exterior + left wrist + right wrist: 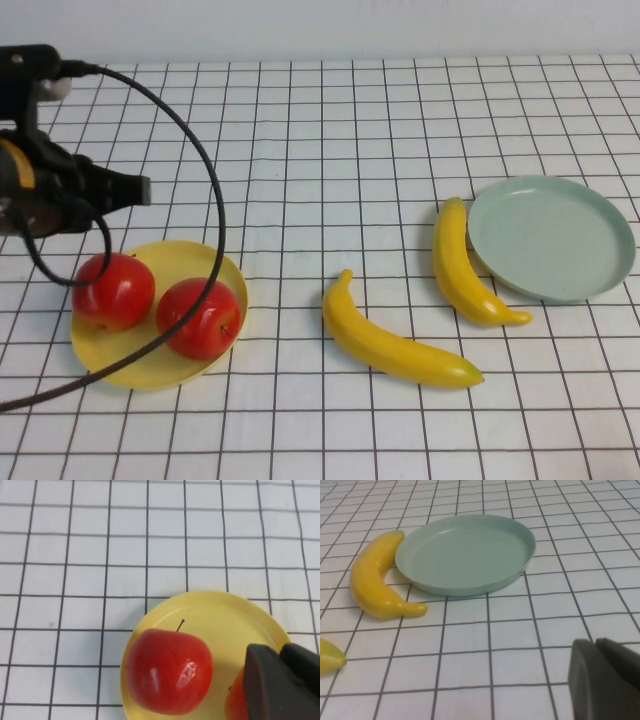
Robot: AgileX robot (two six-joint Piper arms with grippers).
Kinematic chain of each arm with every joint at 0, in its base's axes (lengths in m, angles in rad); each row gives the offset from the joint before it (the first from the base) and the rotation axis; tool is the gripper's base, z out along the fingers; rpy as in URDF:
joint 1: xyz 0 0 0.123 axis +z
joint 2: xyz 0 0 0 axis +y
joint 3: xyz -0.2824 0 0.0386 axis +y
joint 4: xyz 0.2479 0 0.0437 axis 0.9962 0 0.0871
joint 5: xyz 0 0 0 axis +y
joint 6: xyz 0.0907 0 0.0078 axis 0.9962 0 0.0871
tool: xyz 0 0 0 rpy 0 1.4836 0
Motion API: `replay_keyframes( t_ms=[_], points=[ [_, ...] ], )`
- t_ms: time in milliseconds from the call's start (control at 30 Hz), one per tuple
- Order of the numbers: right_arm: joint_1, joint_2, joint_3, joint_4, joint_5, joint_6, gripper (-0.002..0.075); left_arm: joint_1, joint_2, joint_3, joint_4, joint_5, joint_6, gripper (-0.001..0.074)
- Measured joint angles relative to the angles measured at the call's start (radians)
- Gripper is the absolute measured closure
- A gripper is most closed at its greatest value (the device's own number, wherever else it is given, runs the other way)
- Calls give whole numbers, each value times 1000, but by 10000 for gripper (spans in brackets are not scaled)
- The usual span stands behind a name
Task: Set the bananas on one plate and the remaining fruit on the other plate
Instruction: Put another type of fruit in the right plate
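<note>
Two red apples (113,290) (200,317) lie on the yellow plate (150,372) at the front left. In the left wrist view one apple (169,670) shows whole on the yellow plate (225,625), and the other (235,700) is partly hidden behind my fingers. My left gripper (140,188) (280,652) hovers just behind the plate, shut and empty. Two bananas (400,345) (465,270) lie on the cloth. The back-right one touches the pale green plate (550,235), which holds nothing. My right gripper (596,645) is shut and empty, near the green plate (465,555) and a banana (372,585); it is outside the high view.
A white cloth with a black grid (350,130) covers the table. The left arm's black cable (215,200) loops over the yellow plate and the apples. The tip of the other banana (330,655) shows at the edge of the right wrist view.
</note>
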Motion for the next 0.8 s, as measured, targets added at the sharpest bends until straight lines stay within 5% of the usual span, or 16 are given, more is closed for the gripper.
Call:
replay_keyframes(
  t_ms=[333,800],
  points=[
    [0,0,0,0,0,0,741,0,-390,255,16,-49,-60,735],
    [0,0,0,0,0,0,741,0,-812,581,291,-213,-148,737]
  ],
)
